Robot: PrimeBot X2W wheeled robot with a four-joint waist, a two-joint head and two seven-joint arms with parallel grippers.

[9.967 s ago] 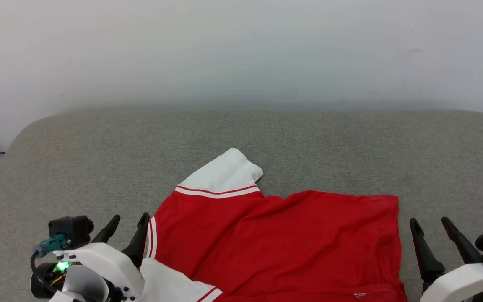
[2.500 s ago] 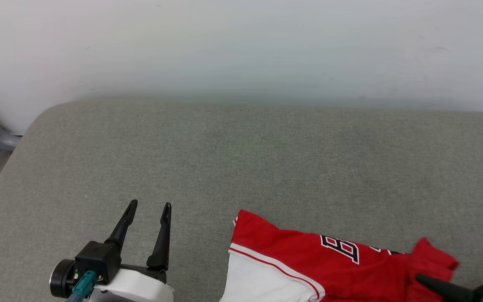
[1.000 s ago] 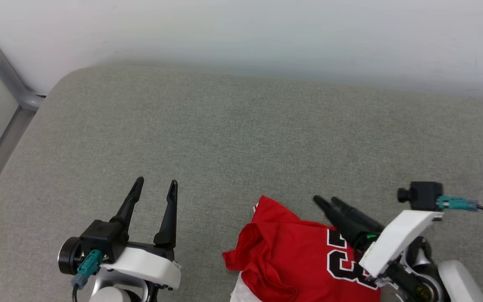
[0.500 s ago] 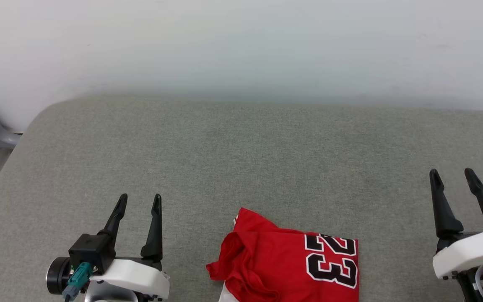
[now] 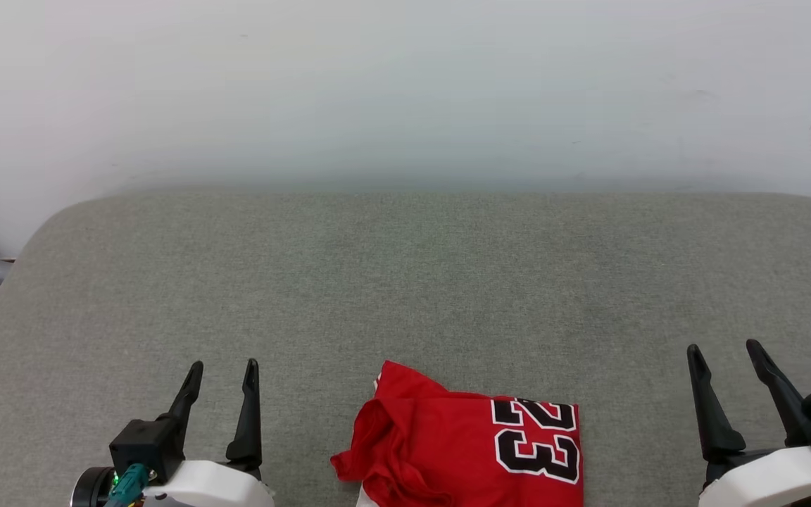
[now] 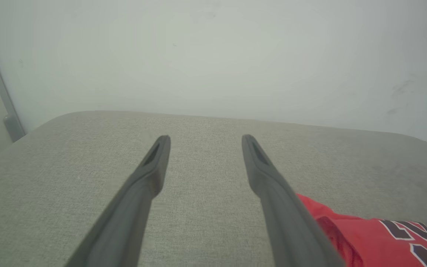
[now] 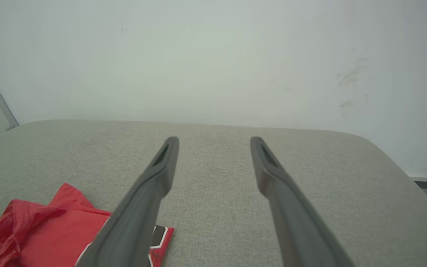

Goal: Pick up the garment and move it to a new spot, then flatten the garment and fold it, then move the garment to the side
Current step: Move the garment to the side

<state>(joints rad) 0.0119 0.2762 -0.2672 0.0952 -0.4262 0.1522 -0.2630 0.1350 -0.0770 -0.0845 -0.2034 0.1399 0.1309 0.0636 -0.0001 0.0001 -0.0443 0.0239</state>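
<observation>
While garment [image 5: 448, 447] lies folded between them, left claw [image 5: 224, 365], right claw [image 5: 722, 348] — both wide.

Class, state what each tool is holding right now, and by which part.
Nothing is held. The left tool and right tool are open, apart from the garment lying between them.

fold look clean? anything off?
Not quite. The garment is bunched into loose wrinkles along its left edge, and a corner pokes out at its far side, so the outline is ragged. The numerals side lies flat. The left gripper and right gripper are open, clear of it.
</observation>
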